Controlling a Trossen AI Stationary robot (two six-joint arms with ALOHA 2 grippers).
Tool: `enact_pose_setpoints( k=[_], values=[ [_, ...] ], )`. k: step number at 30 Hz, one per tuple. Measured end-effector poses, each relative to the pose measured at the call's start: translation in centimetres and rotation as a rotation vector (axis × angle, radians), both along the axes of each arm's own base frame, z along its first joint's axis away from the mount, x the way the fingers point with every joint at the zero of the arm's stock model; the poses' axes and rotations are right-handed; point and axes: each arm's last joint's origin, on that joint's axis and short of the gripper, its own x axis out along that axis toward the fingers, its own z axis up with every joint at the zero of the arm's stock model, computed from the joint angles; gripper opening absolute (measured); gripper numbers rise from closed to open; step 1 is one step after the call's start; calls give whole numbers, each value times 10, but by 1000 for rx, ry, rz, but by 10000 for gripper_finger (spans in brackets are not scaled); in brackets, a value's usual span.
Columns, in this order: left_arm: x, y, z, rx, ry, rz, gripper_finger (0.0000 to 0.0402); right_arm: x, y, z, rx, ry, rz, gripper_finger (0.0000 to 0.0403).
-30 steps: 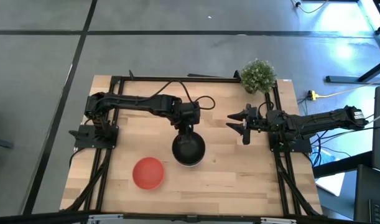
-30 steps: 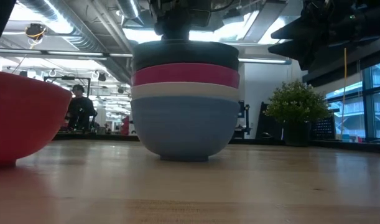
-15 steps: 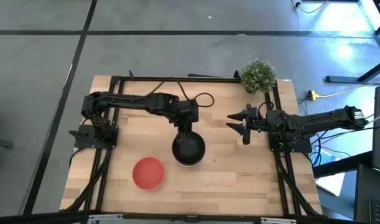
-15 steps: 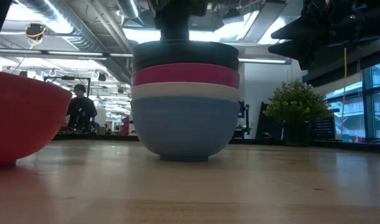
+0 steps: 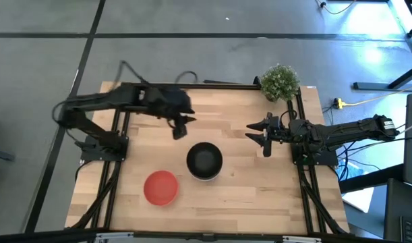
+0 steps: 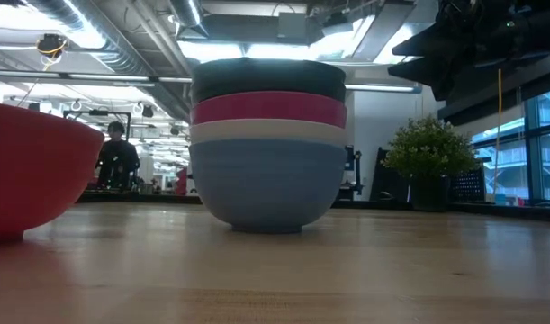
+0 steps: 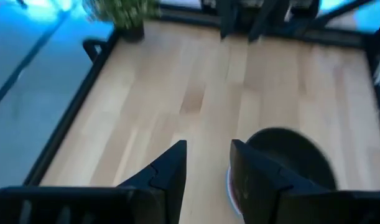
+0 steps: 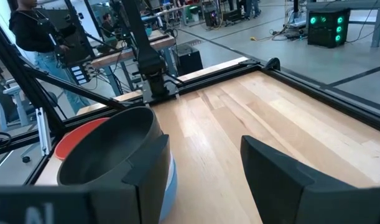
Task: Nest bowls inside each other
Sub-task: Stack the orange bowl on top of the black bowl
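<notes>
Stack of bowls [image 5: 204,161] near, apart from left end effector [image 5: 179,127].

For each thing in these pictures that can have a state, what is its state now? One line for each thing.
Stack of bowls: nested upright, black on top, then pink, white, blue.
Red bowl: upright, alone on the table, not nested.
Left gripper: open, holds nothing, away from the stack.
Right gripper: open, holds nothing, at the table's right side.
Potted plant: upright at the corner.
</notes>
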Motion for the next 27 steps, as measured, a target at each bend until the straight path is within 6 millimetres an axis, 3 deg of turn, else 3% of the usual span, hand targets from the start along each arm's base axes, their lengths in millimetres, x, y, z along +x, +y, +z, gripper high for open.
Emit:
enact_pose_setpoints(
  k=[5,8,14,18,27],
  values=[
    [-32,-6,23,-21,-94,5,118,0,0,0,0,-5,0,200],
    [-47,-9,26,-52,-76,22,117,0,0,1,0,-5,0,200],
    [-56,-16,19,-50,2,123,118,0,0,1,-5,-13,1,200],
    [-58,-25,4,-42,24,155,117,0,1,1,18,-17,16,200],
    [-102,-36,-20,-130,-197,184,117,0,1,3,19,-28,22,200]
  ],
)
